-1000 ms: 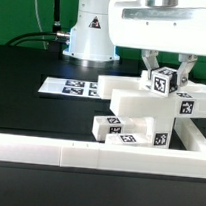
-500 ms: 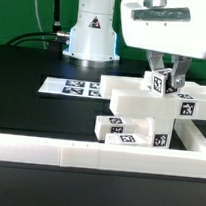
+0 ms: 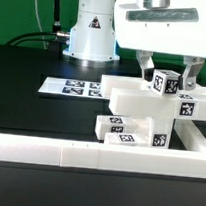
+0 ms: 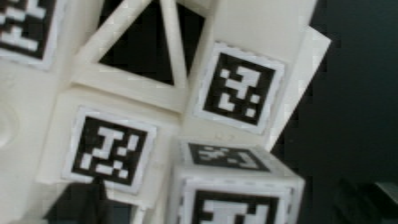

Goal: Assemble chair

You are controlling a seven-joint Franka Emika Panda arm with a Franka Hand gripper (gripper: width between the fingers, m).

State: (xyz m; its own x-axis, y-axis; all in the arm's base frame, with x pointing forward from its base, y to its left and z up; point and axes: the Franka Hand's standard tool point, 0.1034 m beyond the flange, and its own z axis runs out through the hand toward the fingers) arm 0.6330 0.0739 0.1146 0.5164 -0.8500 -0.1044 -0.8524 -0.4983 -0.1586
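The partly joined chair (image 3: pixel 140 112) is a stack of white tagged blocks and panels at the exterior view's right, behind the rail. A small white tagged leg cube (image 3: pixel 166 83) sits on top of it. My gripper (image 3: pixel 171 76) hangs straight over the cube, open, with one finger (image 3: pixel 146 68) on each side and a gap to both. In the wrist view the cube (image 4: pixel 240 190) lies between my gripper's (image 4: pixel 231 208) dark fingers (image 4: pixel 80 205), clear of them. A slotted tagged panel (image 4: pixel 160 80) fills the space beyond.
The marker board (image 3: pixel 72 87) lies flat on the black table at the exterior view's left of the chair. A long white border rail (image 3: pixel 77 154) runs across the front. The arm's white base (image 3: pixel 92 30) stands at the back.
Half a second ago the fingers were close against the leg cube and the hand was turned. Now the fingers have spread wide and the hand sits square. The cube stays in place.
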